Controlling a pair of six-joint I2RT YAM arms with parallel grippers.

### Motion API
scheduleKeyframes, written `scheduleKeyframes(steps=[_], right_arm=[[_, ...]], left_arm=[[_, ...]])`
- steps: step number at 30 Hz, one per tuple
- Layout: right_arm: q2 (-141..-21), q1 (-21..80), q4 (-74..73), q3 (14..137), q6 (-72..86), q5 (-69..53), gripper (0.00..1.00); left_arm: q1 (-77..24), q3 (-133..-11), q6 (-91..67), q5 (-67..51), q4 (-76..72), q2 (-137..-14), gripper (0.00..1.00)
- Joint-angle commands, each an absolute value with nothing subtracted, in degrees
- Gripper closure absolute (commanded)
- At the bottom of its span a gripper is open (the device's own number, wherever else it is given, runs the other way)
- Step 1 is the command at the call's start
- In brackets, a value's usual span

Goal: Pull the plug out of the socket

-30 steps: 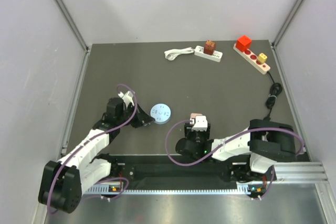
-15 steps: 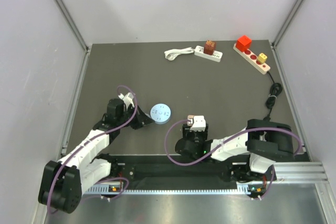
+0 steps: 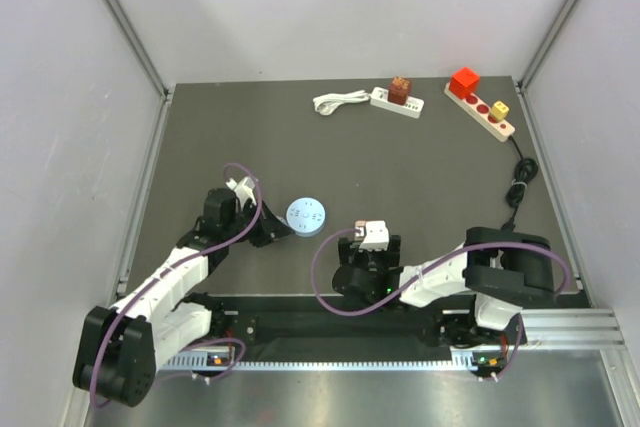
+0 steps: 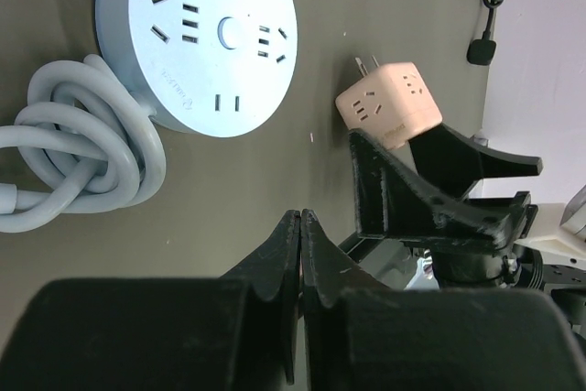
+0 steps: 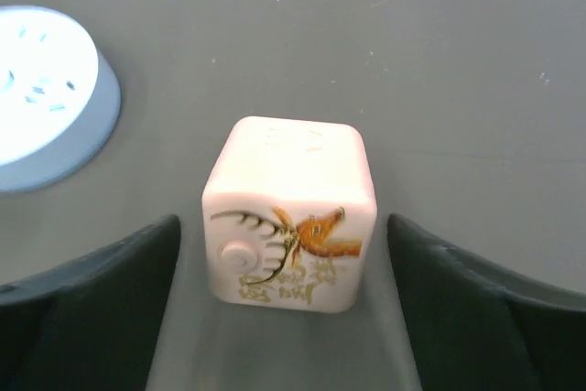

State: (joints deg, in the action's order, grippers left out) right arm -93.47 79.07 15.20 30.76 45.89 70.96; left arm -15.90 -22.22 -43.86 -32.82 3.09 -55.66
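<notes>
The socket point(image 3: 307, 215) is a round pale-blue disc lying flat on the dark table, with nothing plugged into it. The plug point(image 3: 372, 235) is a pinkish-white cube with a deer print; it rests on the table to the socket's right, prongs bare. My right gripper point(image 5: 288, 318) is open, its two fingers point(image 5: 92, 290) standing either side of the plug point(image 5: 291, 212) with a gap on each side. My left gripper point(image 4: 301, 217) is shut on nothing, just near of the socket point(image 4: 206, 38). In the left wrist view, the plug point(image 4: 389, 107) lies beside the right arm's black fingers.
The socket's grey cord point(image 4: 82, 153) lies coiled beside it. A white power strip point(image 3: 395, 99) with a brown plug and a strip point(image 3: 482, 107) with red and yellow plugs lie at the back. A black cable point(image 3: 518, 182) runs along the right wall.
My right gripper has opened off the plug, which now sits free on the table. It and the plug shifted slightly toward the near-left. The left arm has barely moved.
</notes>
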Motion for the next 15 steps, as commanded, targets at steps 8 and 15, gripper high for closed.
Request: scheduleKeyframes(steps=[8,15], right_arm=[[-90.09,79.72,9.69,31.99,47.19,69.52,0.0],[-87.71,78.49,-14.25,44.28,51.58,66.89,0.0]], left_arm=[[-15.82,-22.32,-44.3,-34.01,2.2,-54.84,0.9],[-15.91,-22.41,-44.74,-34.98,1.5,-54.23,0.86]])
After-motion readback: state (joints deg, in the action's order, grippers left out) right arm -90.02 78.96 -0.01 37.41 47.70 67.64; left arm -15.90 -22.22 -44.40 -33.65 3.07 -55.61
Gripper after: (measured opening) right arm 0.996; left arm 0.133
